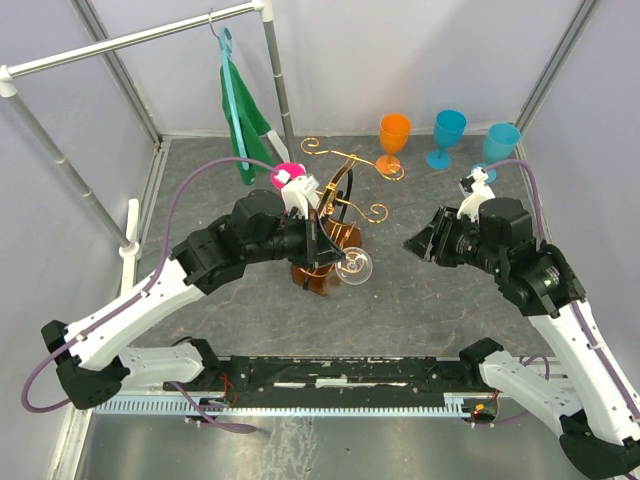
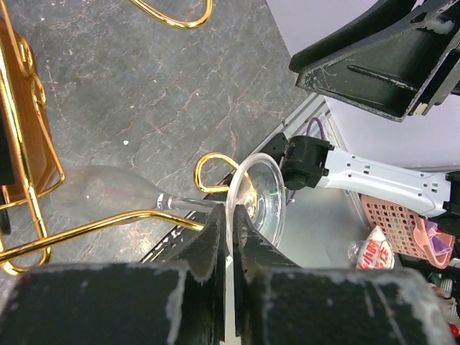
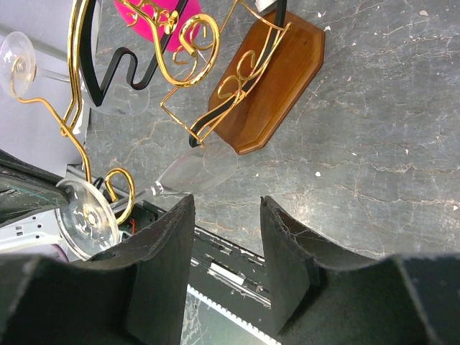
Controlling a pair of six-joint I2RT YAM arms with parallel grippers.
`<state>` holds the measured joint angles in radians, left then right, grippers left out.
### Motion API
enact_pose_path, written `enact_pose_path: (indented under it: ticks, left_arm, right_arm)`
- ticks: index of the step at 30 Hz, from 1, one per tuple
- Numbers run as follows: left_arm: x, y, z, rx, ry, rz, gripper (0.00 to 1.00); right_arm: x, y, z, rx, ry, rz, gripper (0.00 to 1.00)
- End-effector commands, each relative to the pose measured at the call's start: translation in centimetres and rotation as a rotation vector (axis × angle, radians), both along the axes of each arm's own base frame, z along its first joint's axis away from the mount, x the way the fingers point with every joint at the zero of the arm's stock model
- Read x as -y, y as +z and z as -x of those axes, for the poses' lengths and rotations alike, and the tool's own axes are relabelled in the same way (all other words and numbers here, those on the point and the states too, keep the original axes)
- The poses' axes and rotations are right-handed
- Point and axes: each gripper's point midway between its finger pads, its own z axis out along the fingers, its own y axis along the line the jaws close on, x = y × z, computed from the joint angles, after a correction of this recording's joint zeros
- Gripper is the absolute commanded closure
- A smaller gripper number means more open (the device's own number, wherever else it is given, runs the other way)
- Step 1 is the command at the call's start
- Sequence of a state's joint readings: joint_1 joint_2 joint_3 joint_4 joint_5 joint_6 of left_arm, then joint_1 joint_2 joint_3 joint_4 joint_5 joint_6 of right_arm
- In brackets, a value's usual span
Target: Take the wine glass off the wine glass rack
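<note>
Left wrist view showed the left pincer (image 2: 231, 223) pinched shut on the foot rim of the wine glass (image 2: 260, 192). The stem lay along a gold arm of the wine glass rack (image 2: 93, 226), beside its scroll end (bowl tipped toward the amber base). The right pincer (image 3: 226, 237) hung with fingers spread, gripping nothing, apart from the rack, above the grey bench (image 3: 374, 144).
</note>
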<state>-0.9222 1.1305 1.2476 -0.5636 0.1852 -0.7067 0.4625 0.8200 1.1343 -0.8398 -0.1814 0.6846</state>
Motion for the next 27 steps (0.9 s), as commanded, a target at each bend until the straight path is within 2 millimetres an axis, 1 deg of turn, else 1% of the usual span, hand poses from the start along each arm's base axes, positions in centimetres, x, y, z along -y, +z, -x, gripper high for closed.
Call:
enact_pose_path:
  ticks: [1,4,7,14,20,24,27]
  left_arm:
    - [-1.1,1.1,0.3,0.016,0.029,0.015,0.97]
    - [-2.0,0.8,0.0,0.029,0.065,-0.017,0.97]
    - [-3.0,0.7,-0.9,0.057,0.124,-0.05,0.97]
    - [-3.3,1.6,-2.2,0.099,0.187,-0.029,0.97]
    - [-4.4,3.2,-3.9,0.161,0.296,0.029,0.97]
    - [-4.4,4.5,-4.5,0.193,0.328,0.09,0.97]
    - [-4.1,5.7,-4.8,0.219,0.326,0.138,0.97]
  right_arm:
    - [-0.3,1.0,-0.5,0.045,0.001,-0.028,0.51]
    - [-0.3,1.0,-0.5,0.045,0.002,-0.029,0.51]
    - [-0.4,0.9,-0.4,0.043,0.009,-0.036,0.51]
    - [-1.1,0.6,-0.2,0.02,0.038,-0.054,0.51]
    - [-1.0,0.6,0.0,0.023,0.039,-0.054,0.51]
    - [-1.0,0.5,0.1,0.021,0.045,-0.054,0.51]
    - [-1.0,0.4,0.1,0.021,0.047,-0.049,0.51]
